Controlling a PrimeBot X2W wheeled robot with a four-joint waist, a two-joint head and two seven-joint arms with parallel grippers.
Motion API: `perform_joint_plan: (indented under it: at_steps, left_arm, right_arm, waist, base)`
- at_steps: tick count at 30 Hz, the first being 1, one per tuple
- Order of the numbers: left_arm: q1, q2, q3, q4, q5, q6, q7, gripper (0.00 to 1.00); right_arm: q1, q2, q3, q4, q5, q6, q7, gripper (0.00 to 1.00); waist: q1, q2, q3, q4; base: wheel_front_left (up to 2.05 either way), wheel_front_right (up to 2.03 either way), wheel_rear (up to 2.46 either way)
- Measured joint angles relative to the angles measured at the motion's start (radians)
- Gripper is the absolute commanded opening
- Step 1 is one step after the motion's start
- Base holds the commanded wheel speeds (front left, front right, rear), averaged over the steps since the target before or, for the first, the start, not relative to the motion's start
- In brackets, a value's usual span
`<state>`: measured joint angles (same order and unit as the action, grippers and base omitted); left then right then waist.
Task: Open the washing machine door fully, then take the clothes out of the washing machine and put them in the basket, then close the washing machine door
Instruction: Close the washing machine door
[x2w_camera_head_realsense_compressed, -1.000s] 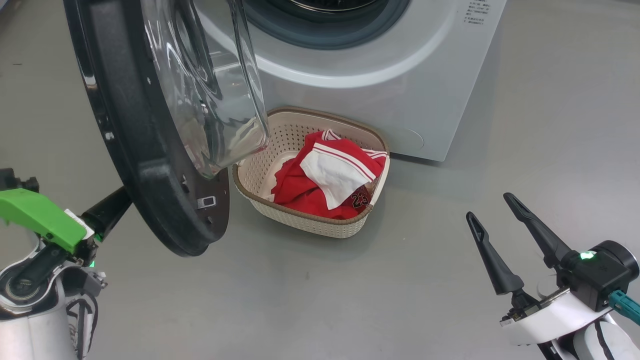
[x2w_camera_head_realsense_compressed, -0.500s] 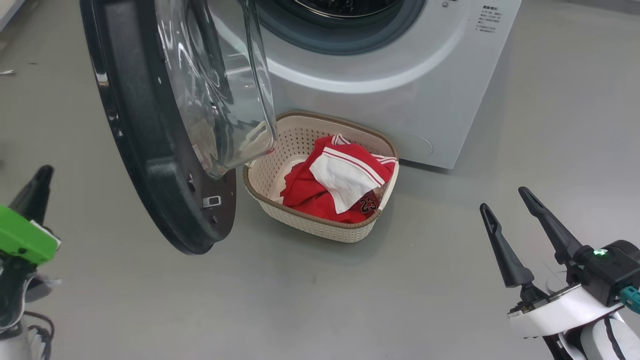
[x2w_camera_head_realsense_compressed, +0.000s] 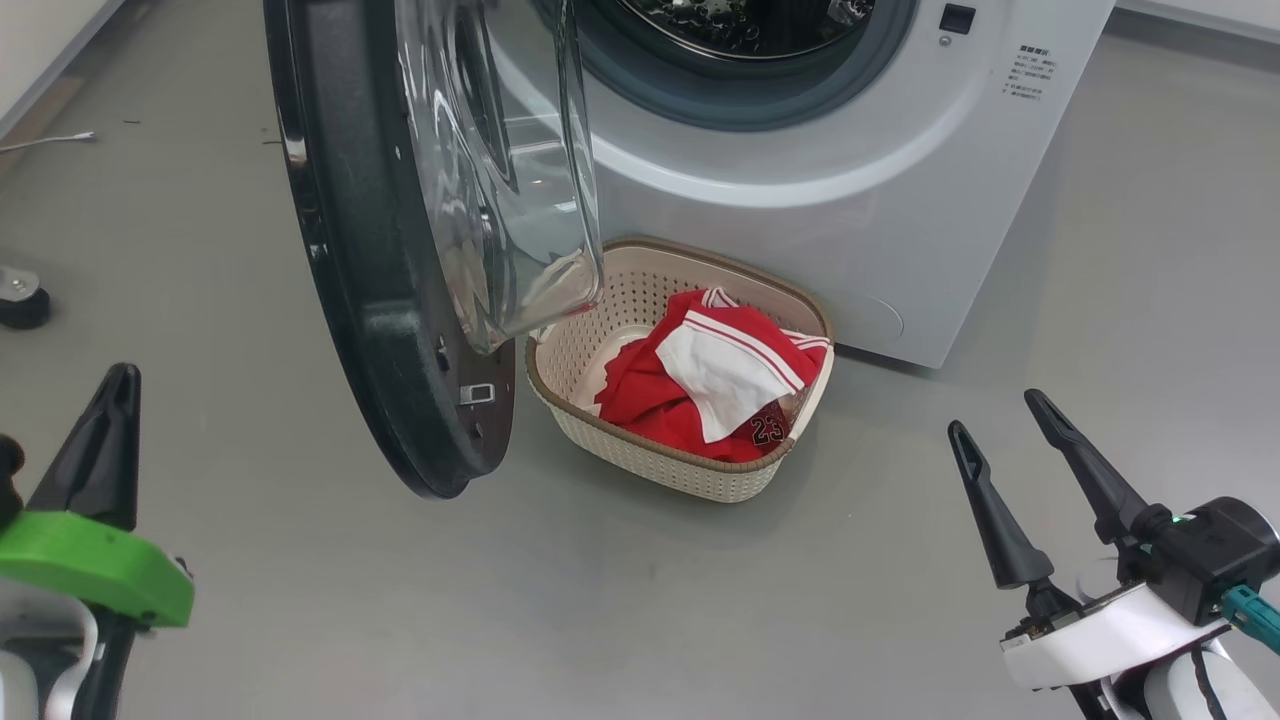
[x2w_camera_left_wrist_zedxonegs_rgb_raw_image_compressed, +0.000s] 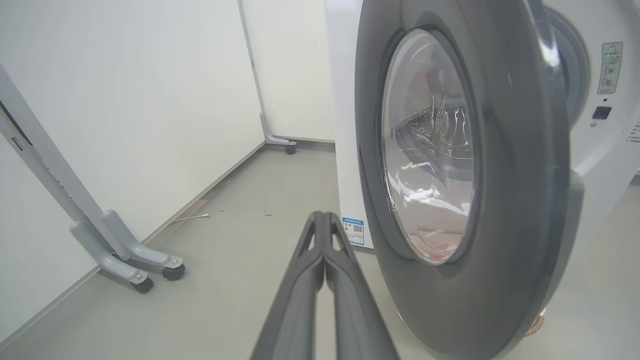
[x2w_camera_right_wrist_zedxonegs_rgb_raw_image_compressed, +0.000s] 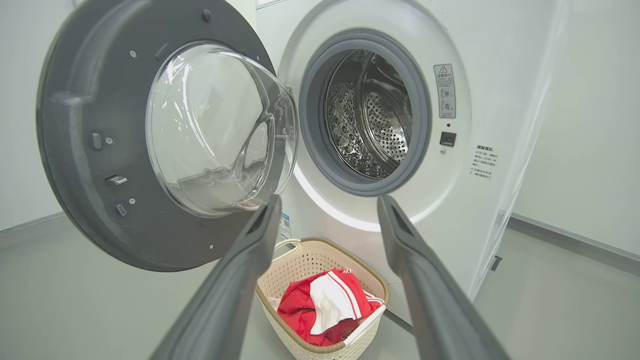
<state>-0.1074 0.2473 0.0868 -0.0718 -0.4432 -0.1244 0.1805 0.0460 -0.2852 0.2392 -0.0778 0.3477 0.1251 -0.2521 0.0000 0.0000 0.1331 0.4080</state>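
Observation:
The washing machine door (x2w_camera_head_realsense_compressed: 370, 300) stands swung open, its glass bowl (x2w_camera_head_realsense_compressed: 510, 180) over the left end of the basket (x2w_camera_head_realsense_compressed: 690, 478). The clothes (x2w_camera_head_realsense_compressed: 720, 385), red with a white panel, lie in the basket in front of the washing machine (x2w_camera_head_realsense_compressed: 800, 200). The steel drum (x2w_camera_right_wrist_zedxonegs_rgb_raw_image_compressed: 370, 115) looks empty. My left gripper (x2w_camera_head_realsense_compressed: 118, 385) is shut on nothing, at the lower left, apart from the door's outer face (x2w_camera_left_wrist_zedxonegs_rgb_raw_image_compressed: 520, 200). My right gripper (x2w_camera_head_realsense_compressed: 995, 414) stands open at the lower right, well clear of the basket (x2w_camera_right_wrist_zedxonegs_rgb_raw_image_compressed: 300, 260) and clothes (x2w_camera_right_wrist_zedxonegs_rgb_raw_image_compressed: 325, 305).
Grey floor (x2w_camera_head_realsense_compressed: 620, 600) lies all around. A wheeled stand's legs (x2w_camera_left_wrist_zedxonegs_rgb_raw_image_compressed: 130, 255) sit by the white wall to the left of the machine. A dark caster (x2w_camera_head_realsense_compressed: 20, 300) is at the far left. A blue label (x2w_camera_left_wrist_zedxonegs_rgb_raw_image_compressed: 353, 230) marks the machine's lower corner.
The head view has shifted, showing more of the drum opening. My left gripper has come away from the door's lower rim and points up the view. The right gripper stays open.

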Motion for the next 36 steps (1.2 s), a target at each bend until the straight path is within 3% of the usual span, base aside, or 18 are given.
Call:
perform_joint_plan:
  at_steps: [9, 11, 13, 21, 36]
  left_arm:
    - [0.098, -0.052, 0.030, 0.037, 0.103, 0.000, -0.248, 0.01]
    - [0.110, -0.063, 0.027, 0.045, 0.126, 0.001, -0.297, 0.43]
    - [0.124, -0.072, 0.013, 0.066, 0.133, 0.001, -0.323, 1.00]
    - [0.156, -0.102, -0.009, 0.115, 0.156, 0.014, -0.402, 1.00]
    - [0.159, -0.109, -0.030, 0.166, 0.183, 0.015, -0.416, 1.00]
  right_arm:
    - [0.002, 0.011, 0.018, 0.004, -0.006, 0.000, 0.000, 1.00]
    - [0.003, 0.016, 0.019, 0.004, -0.006, 0.000, 0.000, 1.00]
    - [0.003, 0.020, 0.022, 0.004, -0.006, 0.000, 0.000, 1.00]
    - [0.004, 0.025, 0.021, 0.008, -0.006, 0.000, 0.000, 1.00]
    - [0.004, 0.030, 0.015, 0.013, -0.009, 0.000, 0.000, 1.00]
  waist:
    - [0.0000, 0.0000, -0.013, 0.004]
    - [0.0000, 0.0000, -0.014, 0.003]
    - [0.0000, 0.0000, -0.014, 0.000]
    - [0.0000, 0.0000, -0.012, -0.013]
    - [0.0000, 0.0000, -0.016, -0.023]
  base:
    - [0.00, 0.00, 0.00]
    - [0.00, 0.00, 0.00]
    - [0.00, 0.00, 0.00]
    - [0.00, 0.00, 0.00]
    - [0.00, 0.00, 0.00]
